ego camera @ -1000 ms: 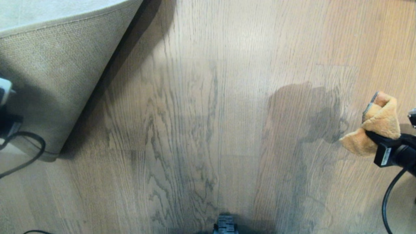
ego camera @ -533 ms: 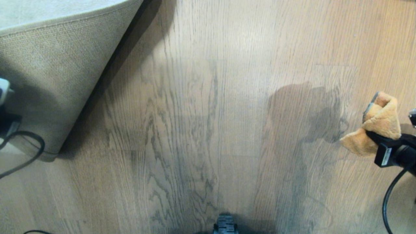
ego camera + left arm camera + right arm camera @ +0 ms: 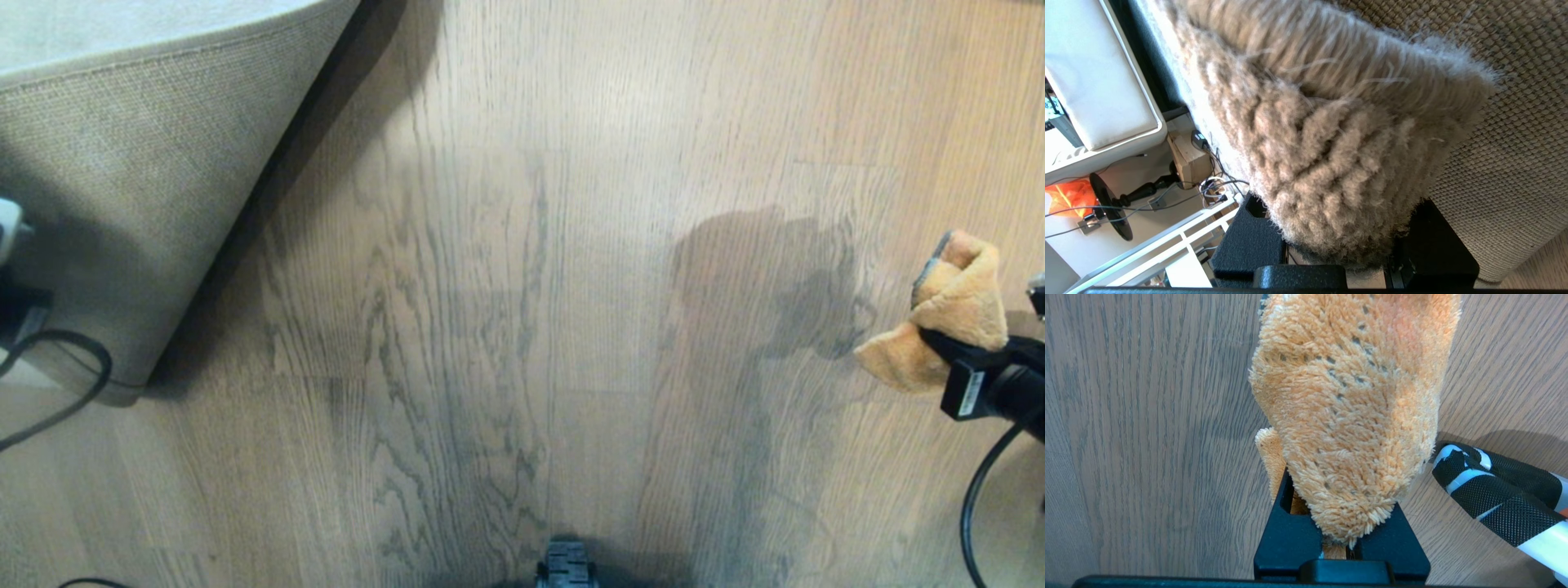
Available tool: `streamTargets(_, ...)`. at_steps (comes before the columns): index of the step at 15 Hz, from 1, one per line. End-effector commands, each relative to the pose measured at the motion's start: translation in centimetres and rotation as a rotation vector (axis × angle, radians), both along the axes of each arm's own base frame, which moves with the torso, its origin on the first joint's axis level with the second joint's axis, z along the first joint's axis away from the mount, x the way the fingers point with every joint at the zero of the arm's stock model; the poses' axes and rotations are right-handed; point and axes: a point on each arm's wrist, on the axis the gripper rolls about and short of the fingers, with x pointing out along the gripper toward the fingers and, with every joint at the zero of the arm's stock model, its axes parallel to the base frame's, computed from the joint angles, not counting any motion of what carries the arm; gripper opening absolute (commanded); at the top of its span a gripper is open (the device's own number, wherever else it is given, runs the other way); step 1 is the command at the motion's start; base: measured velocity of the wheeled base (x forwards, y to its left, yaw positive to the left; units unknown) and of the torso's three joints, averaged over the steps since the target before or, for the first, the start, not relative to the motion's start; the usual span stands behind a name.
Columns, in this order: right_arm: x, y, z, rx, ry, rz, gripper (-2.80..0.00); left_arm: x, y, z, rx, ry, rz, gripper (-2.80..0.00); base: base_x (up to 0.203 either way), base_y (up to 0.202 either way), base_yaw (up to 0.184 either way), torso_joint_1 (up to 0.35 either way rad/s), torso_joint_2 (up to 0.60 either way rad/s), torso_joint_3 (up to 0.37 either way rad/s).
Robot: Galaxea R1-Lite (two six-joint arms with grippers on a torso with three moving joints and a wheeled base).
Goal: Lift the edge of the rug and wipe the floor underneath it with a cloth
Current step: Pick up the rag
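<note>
while its pale pile bunches between the black fingers of the left gripper (image 3: 1337,249), the rug edge (image 3: 1339,134) is held lifted and folded back, coarse beige backing turned toward the head camera at the robot's left. the jaws stand partly apart, pinched on the thickness of the rug; in the head view the gripper itself is almost wholly cut off at the frame's left border, only a sliver of its body and a looping black cable (image 3: 61,384) showing against the backing. under the raised flap lies a dark shadow, and what lies beneath it cannot be made out.

well apart from that, at the robot's right, the right gripper (image 3: 1341,545) is closed tight on the cloth (image 3: 1355,416), an orange-tan fluffy rag that stands up out of the fingers in a crumpled bunch. the cloth's far end runs out of the wrist picture, and its greyish reverse shows only as a thin rim at the tip in the head view (image 3: 955,302). whether the cloth touches the planks cannot be told. beside this gripper a black-and-white textured part (image 3: 1498,498) crosses the corner of the wrist view, cut off at the frame's edge; what it is cannot be said.

between the two grippers stretches the floor (image 3: 506,327), grey-brown wood-grain planks with dark veining, carrying the shadow of the right arm and cloth. beyond the rug in the left wrist view, a white cushion (image 3: 1094,81) and tangled wires (image 3: 1212,183) lie half seen.
</note>
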Motion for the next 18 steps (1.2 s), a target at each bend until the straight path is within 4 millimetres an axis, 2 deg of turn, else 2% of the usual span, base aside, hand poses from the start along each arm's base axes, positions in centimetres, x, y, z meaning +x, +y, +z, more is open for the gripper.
streamTargets(1, -0.13, -0.02, -0.08, -0.002, -0.001, -0.001, -2.80, -0.11, -0.02, 0.17, 0.007, -0.013, 0.004, -2.80, 0.000, 0.000, 0.000, 0.000, 0.00, 0.000)
streamTargets(18, -0.35, -0.17, -0.26, -0.001, 0.005, -0.010, -2.80, -0.62, -0.17, -0.02, 0.033, -0.049, 0.008, -2.80, 0.000, 0.000, 0.000, 0.000, 0.00, 0.000)
